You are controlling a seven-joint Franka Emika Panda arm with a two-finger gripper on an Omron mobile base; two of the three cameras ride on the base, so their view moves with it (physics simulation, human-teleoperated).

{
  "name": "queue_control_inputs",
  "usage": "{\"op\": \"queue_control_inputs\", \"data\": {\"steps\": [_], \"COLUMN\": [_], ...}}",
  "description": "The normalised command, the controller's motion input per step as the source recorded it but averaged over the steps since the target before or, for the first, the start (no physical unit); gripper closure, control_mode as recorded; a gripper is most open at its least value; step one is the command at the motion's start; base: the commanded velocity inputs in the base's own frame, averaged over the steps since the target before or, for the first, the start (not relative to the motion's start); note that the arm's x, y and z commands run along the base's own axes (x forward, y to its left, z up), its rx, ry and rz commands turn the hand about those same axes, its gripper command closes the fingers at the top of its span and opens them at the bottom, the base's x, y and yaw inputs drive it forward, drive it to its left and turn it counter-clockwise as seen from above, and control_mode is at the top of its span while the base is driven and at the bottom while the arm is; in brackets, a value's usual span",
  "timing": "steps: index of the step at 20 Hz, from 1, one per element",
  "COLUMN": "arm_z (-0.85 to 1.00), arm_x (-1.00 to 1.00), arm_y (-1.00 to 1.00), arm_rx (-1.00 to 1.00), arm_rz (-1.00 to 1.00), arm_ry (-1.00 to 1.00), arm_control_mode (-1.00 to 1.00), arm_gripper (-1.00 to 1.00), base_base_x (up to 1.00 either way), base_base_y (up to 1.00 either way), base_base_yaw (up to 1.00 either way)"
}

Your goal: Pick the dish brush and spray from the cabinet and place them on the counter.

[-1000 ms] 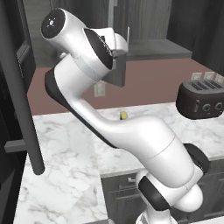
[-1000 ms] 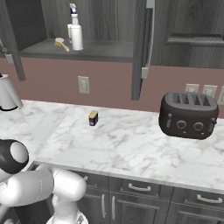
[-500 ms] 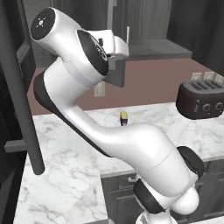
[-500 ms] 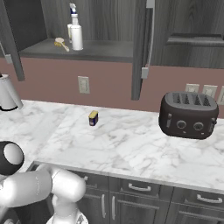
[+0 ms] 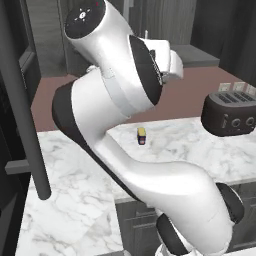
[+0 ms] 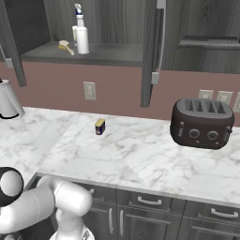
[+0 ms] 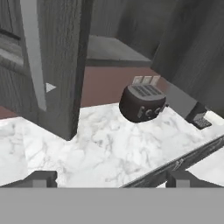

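Cabinet [image 6: 93, 28] stands open, its door [image 6: 151, 51] swung out edge-on w/ a long metal bar handle [image 6: 161, 35] down its front edge; in the hand view that door [image 7: 61, 65] hangs close at upper left, lower corner just above the marble. On the grey shelf [image 6: 108, 55] the spray [image 6: 82, 35] is upright near the left end, dish brush [image 6: 66, 47] lying just beside it on its left, yellow head toward the back. Shelf to the right of both is bare up to the door.

Counter [image 6: 140, 159] below is mostly open marble: small yellow-and-dark block [image 6: 100, 126] near the backsplash, black toaster [image 6: 201, 123] well to the right, a white kettle [image 6: 8, 99] at far left. Front edge of counter runs above dark drawers [image 6: 150, 201].

Hand [image 7: 111, 178] is spread wide, nothing between the two dark fingertips [image 7: 41, 178]; it looks down over the counter toward the toaster [image 7: 142, 103], beside the door. Arm [image 5: 125, 90] is raised high, wrist up near cabinet level. Spray and brush sit on the shelf, well apart from the hand, untouched
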Motion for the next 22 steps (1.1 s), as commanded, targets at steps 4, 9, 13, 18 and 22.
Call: {"op": "queue_control_inputs", "data": {"steps": [4, 9, 13, 18, 22], "arm_z": [0.00, 0.07, -0.01, -0.26, -0.20], "arm_x": [-0.60, -0.23, 0.06, 0.32, 0.62], "arm_y": [-0.84, -0.64, -0.63, -0.26, -0.13], "arm_rx": [0.28, 0.49, 0.50, 0.44, 0.46], "arm_rz": [0.00, 0.00, 0.00, -0.06, 0.00], "arm_ry": [0.04, 0.04, 0.12, 0.21, 0.25], "arm_control_mode": [-1.00, -1.00, -1.00, -1.00, -1.00], "arm_gripper": [-1.00, -1.00, -1.00, -1.00, -1.00], "base_base_x": [0.00, 0.00, 0.00, 0.00, 0.00], "base_base_y": [0.00, 0.00, 0.00, 0.00, 0.00], "base_base_yaw": [0.00, 0.00, 0.00, 0.00, 0.00]}}
